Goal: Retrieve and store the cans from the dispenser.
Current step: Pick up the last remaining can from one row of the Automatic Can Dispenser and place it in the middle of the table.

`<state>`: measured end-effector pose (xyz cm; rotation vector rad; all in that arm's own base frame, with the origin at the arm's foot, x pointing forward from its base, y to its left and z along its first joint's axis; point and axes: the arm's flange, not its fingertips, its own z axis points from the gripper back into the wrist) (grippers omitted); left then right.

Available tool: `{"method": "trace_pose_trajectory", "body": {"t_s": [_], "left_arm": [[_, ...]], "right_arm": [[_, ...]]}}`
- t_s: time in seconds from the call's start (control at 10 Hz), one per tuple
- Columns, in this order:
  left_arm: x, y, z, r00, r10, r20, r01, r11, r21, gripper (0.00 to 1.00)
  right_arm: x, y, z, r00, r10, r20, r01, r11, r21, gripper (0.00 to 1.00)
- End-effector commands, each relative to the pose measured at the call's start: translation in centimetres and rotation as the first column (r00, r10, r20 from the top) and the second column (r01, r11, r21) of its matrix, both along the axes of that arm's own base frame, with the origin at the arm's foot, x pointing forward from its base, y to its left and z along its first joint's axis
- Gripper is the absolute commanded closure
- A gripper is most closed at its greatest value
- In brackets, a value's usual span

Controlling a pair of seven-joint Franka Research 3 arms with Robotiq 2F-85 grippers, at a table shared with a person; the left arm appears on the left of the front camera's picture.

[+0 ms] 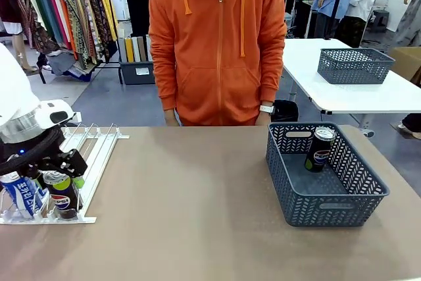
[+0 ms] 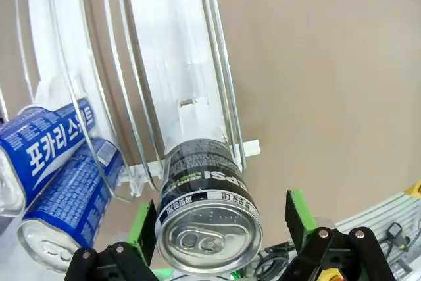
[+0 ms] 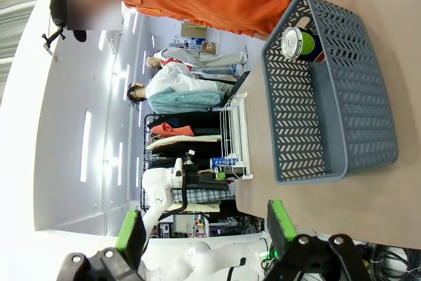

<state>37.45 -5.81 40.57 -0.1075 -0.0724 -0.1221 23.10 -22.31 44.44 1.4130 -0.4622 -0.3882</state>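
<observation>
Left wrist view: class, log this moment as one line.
left gripper: open, straddling Pepsi can at dispenser front | right gripper: open, empty | basket: one stored can

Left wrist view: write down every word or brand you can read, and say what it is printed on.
"포카리 스" on the upper blue can, lying in the dispenser.
"PSI", upside down, on the black can.
Small white print on the black can's rim band: too small to read.
Print on the lower blue can: unreadable.
</observation>
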Motion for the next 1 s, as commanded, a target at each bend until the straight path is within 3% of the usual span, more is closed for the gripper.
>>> {"method": "trace_pose_trajectory", "body": {"t_s": [0.0, 0.2, 0.3, 0.4, 0.5, 0.9], "left_arm": [[-3.89, 0.19, -2.62, 0.998, 0.038, 0.042, -0.04, 0.998, 0.055, 0.0], [-3.77, 0.13, -2.65, 0.998, 0.046, 0.041, -0.048, 0.997, 0.06, 0.0], [-3.71, 0.12, -2.63, 0.998, 0.046, 0.041, -0.049, 0.997, 0.055, 0.23], [-3.66, 0.12, -2.6, 0.998, 0.046, 0.041, -0.048, 0.997, 0.064, 0.76], [-3.62, 0.16, -2.61, 0.998, 0.042, 0.047, -0.045, 0.996, 0.073, 1.0], [-3.67, 0.15, -2.36, 0.998, 0.041, 0.053, -0.045, 0.997, 0.063, 1.0]], "right_arm": [[0.18, 0.09, 0.62, 1.0, -0.007, -0.001, 0.007, 1.0, 0.02, 0.0], [0.18, 0.09, 0.62, 1.0, -0.007, -0.001, 0.007, 1.0, 0.02, 0.0], [0.18, 0.09, 0.62, 1.0, -0.007, -0.001, 0.007, 1.0, 0.02, 0.0], [0.18, 0.09, 0.62, 1.0, -0.007, -0.001, 0.007, 1.0, 0.02, 0.0], [0.18, 0.09, 0.62, 1.0, -0.007, -0.001, 0.007, 1.0, 0.02, 0.0], [0.18, 0.09, 0.62, 1.0, -0.007, -0.001, 0.007, 1.0, 0.02, 0.0]]}}
